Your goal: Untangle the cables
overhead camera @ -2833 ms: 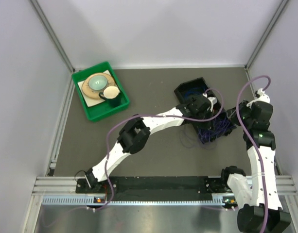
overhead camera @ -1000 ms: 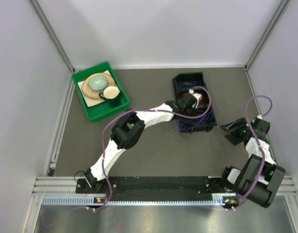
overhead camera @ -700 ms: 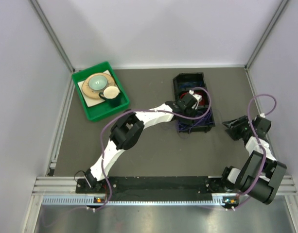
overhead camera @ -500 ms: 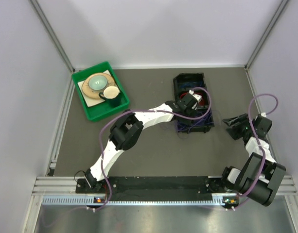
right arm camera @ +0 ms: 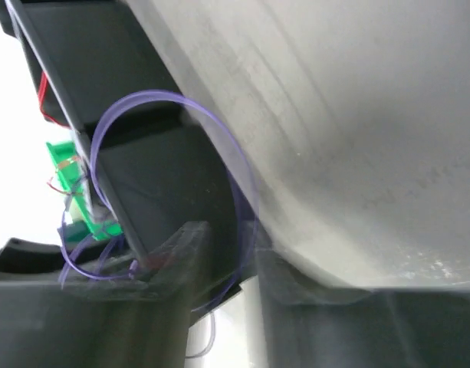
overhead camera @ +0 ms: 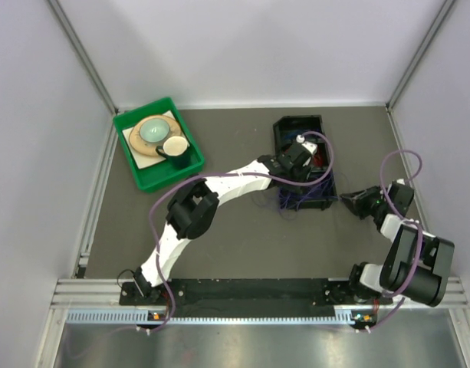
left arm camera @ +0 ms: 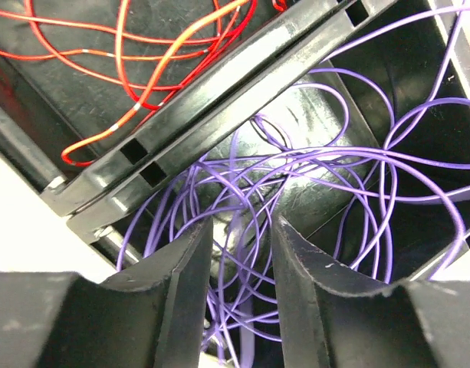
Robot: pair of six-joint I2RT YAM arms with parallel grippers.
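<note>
The cables lie in a black divided box [overhead camera: 296, 120]. Red cables [left arm camera: 142, 54] fill one compartment and purple cables [left arm camera: 357, 169] fill the one beside it. Some purple loops [overhead camera: 290, 205] spill over the box's near edge onto the table. My left gripper [overhead camera: 302, 165] points down into the purple compartment, open, with purple loops lying below and between its fingers [left arm camera: 181, 291]. My right gripper [overhead camera: 348, 201] sits low at the box's near right corner. It is open, and a single purple cable loop [right arm camera: 219, 146] runs through the gap between its fingers [right arm camera: 185, 253].
A green tray [overhead camera: 139, 172] holding a bowl, a dark cup and a wooden plate stands at the back left. White walls and metal posts enclose the table. The black box wall [right arm camera: 142, 192] is right in front of the right gripper.
The left gripper has opened over the purple compartment and shifted slightly toward the back. The right gripper has come down by the box corner, its jaws narrowing around a purple loop.
</note>
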